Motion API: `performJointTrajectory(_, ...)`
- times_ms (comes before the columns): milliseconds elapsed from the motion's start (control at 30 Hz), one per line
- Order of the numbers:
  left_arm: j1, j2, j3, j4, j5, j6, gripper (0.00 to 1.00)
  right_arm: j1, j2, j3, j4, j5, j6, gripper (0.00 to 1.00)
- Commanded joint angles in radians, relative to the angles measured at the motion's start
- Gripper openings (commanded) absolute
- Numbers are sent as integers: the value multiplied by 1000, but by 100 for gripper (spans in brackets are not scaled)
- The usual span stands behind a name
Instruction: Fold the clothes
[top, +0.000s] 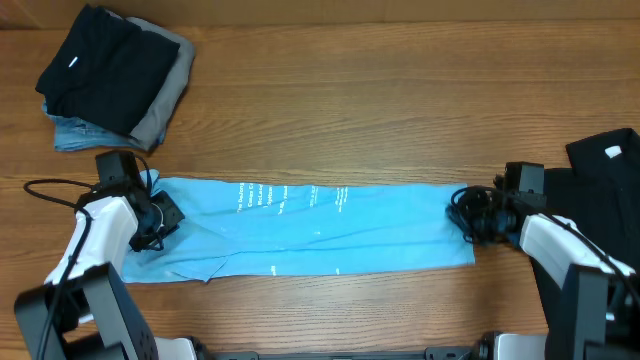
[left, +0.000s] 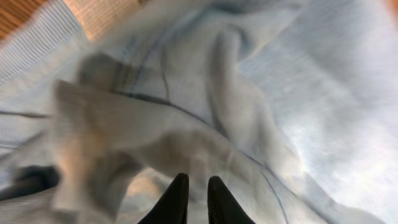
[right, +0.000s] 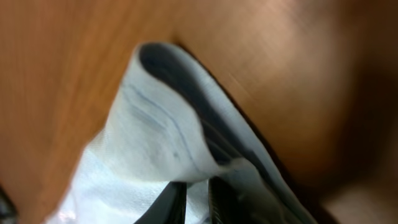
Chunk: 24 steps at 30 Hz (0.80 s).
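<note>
While the light blue T-shirt (top: 330, 232) is laid lengthwise from jaws to jaws, the right gripper (top: 468, 213) is at one end, slightly open; at the other, the left gripper (top: 158, 218) is seen narrowly parted, grip unclear.

wooden table (top: 400, 100), long light blue t-shirt (top: 350, 235) across it, folded stack (top: 115, 80) far left, black garment (top: 600, 190) right

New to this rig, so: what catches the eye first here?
A light blue T-shirt lies in a long band across the middle of the table, the left end effector at one end, the right end effector at the other. A stack of folded clothes sits in the far left corner.
</note>
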<state>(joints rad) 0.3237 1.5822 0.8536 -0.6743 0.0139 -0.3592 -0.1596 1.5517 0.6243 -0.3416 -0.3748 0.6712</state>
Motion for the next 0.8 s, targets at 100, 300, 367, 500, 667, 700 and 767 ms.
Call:
performJointTrajectory(100,11,-67,92,-61,4,58,26,14,177,24,220,-87,-50,20)
performJointTrajectory(300,11,-72,183,-186,55,106,37,1,109,181,26,-338,-306,68)
performJointTrajectory(367,11,-80,235,-241,55,106,38,0,64,237,-99,-337,-389,72)
performJointTrajectory(500,10,-122,345,-380,58,110,47,0,-38,344,-328,-333,-511,89)
performJointTrajectory(667,10,-190,385,-483,58,127,100,-5,-115,396,-398,-326,-523,100)
performJointTrajectory(700,10,-201,385,-491,58,128,100,-5,-122,396,-396,-324,-523,100)
performJointTrajectory(767,10,-209,385,-497,58,129,100,-5,-125,396,-394,-299,-523,98)
